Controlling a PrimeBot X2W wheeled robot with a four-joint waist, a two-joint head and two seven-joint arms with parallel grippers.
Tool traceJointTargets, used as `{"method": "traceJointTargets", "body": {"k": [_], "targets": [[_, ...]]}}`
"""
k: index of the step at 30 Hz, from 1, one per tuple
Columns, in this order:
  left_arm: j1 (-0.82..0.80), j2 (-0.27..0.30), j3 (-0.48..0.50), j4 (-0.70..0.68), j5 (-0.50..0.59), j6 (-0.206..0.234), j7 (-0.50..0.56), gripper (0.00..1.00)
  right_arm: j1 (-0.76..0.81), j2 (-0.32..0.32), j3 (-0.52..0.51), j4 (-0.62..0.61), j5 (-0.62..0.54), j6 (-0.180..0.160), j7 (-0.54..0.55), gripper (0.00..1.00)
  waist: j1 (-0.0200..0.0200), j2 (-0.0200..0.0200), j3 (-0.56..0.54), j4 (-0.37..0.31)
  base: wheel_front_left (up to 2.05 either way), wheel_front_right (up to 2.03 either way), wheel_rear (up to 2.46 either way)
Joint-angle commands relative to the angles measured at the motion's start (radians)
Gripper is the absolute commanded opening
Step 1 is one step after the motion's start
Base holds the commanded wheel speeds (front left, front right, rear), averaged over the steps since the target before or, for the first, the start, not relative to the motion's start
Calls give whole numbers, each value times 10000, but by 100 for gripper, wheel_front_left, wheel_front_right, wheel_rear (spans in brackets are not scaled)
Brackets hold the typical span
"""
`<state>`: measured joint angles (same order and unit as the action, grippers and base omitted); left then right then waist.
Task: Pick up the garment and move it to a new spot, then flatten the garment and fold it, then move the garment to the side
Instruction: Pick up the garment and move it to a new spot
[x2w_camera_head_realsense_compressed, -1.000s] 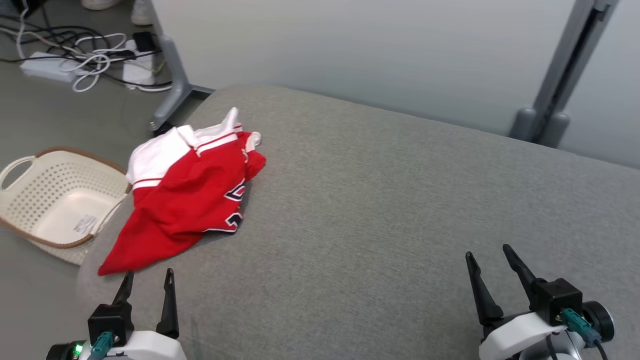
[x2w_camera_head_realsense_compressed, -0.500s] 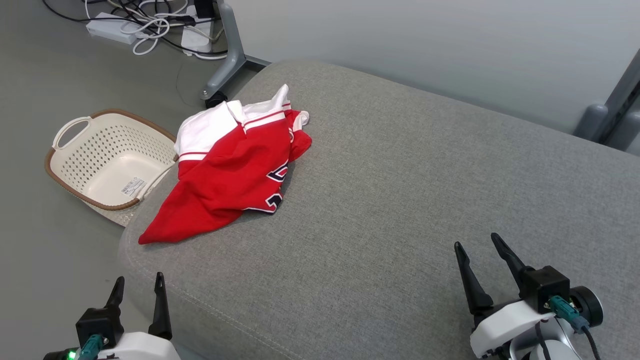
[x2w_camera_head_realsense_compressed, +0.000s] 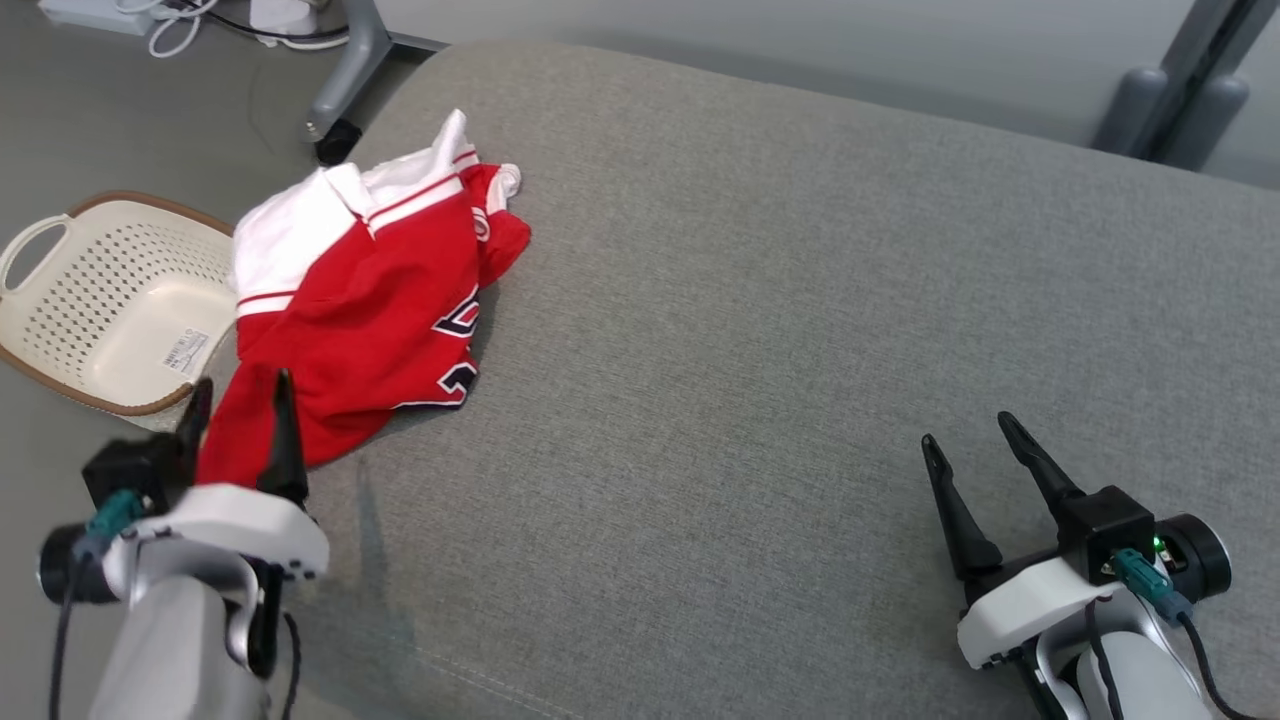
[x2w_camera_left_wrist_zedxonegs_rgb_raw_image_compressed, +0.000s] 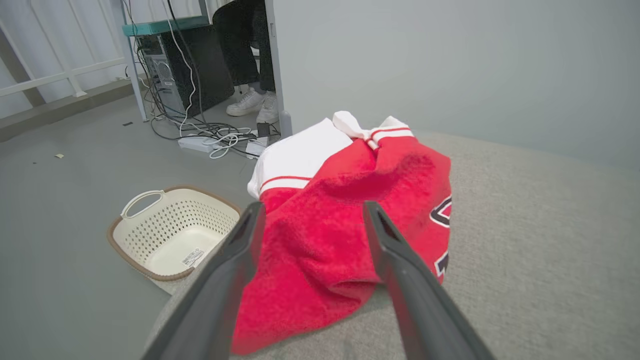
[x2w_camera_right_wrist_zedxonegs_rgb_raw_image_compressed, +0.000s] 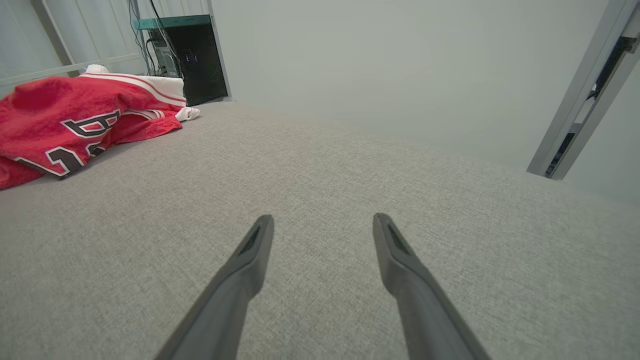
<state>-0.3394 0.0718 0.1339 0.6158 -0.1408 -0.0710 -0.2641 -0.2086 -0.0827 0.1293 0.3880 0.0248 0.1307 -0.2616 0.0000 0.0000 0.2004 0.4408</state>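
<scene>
Just ahead of your left gripper (x2w_camera_head_realsense_compressed: 244, 380), the red and white jersey (x2w_camera_head_realsense_compressed: 370, 300) lies crumpled on the grey cushion (x2w_camera_head_realsense_compressed: 760, 300). It is bunched in loose folds, with the white yoke and striped trim on the far side from the jaws and the red body nearer them. Dark lettering with white edging shows along the side beyond the right finger. The near red hem droops toward the cushion's rounded edge, right at the fingertips. In your left wrist view the red cloth (x2w_camera_left_wrist_zedxonegs_rgb_raw_image_compressed: 400, 170) shows through the gap between the two fingers (x2w_camera_left_wrist_zedxonegs_rgb_raw_image_compressed: 240, 250). The jaws stand wide apart and grip nothing; you cannot tell from these views whether the tips touch the hem.

Outward past the left finger, a cream perforated laundry basket (x2w_camera_head_realsense_compressed: 60, 370) with a brown rim sits on the floor beside the cushion's edge, a label stuck inside it. Farther beyond the jersey are a grey metal leg (x2w_camera_head_realsense_compressed: 345, 70), a tangle of cables (x2w_camera_left_wrist_zedxonegs_rgb_raw_image_compressed: 210, 135), a computer tower (x2w_camera_left_wrist_zedxonegs_rgb_raw_image_compressed: 170, 75) and a person's white shoes (x2w_camera_left_wrist_zedxonegs_rgb_raw_image_compressed: 250, 102).

Your right gripper (x2w_camera_head_realsense_compressed: 966, 430) is well apart from the jersey, its jaws also spread wide and empty, over bare cushion. From its wrist view the jersey (x2w_camera_right_wrist_zedxonegs_rgb_raw_image_compressed: 65, 115) lies far ahead and off to the left-finger side.
</scene>
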Motion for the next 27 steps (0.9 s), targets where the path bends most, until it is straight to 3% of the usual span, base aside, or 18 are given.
{"method": "traceJointTargets", "body": {"k": [1, 8, 15, 22, 23, 24, 27], "targets": [[-692, 297, 73, 233, 98, -84, -5, 100, -170, -143, 47, -41, -67, 1, -51, 100, 0, 0, 518, -465, 0, 0, 0], [-3004, 1346, -164, 2442, 362, -270, 79, 100, -508, -331, 288, 140, 17, 1, -51, 100, 0, 0, 1223, -1129, 0, 0, 0], [-4426, 2146, -544, 4621, 399, -476, 917, 100, -767, -356, 312, 351, 71, -1, -23, 100, 0, 0, 1742, -1727, 0, 0, 0], [-4777, 2302, -477, 6022, 163, -369, 1391, 100, -899, -331, 361, 606, 175, -2, -16, 100, 0, 0, 1874, -2151, 0, 0, 0], [-4802, 2309, -437, 6076, 101, -347, 1281, 17, -904, -311, 345, 615, 170, -2, -16, 100, 0, 0, 1855, -2195, 0, 0, 0], [-4808, 2339, -445, 6136, 90, -282, 1247, 0, -900, -275, 293, 603, 184, -2, -16, 100, 0, 0, 1823, -2234, 0, 0, 0], [-4894, 2360, -453, 6264, 39, -254, 1119, 0, -833, -204, 186, 592, 253, -2, -17, 100, 0, 0, 1653, -2309, 0, 0, 0]]}}
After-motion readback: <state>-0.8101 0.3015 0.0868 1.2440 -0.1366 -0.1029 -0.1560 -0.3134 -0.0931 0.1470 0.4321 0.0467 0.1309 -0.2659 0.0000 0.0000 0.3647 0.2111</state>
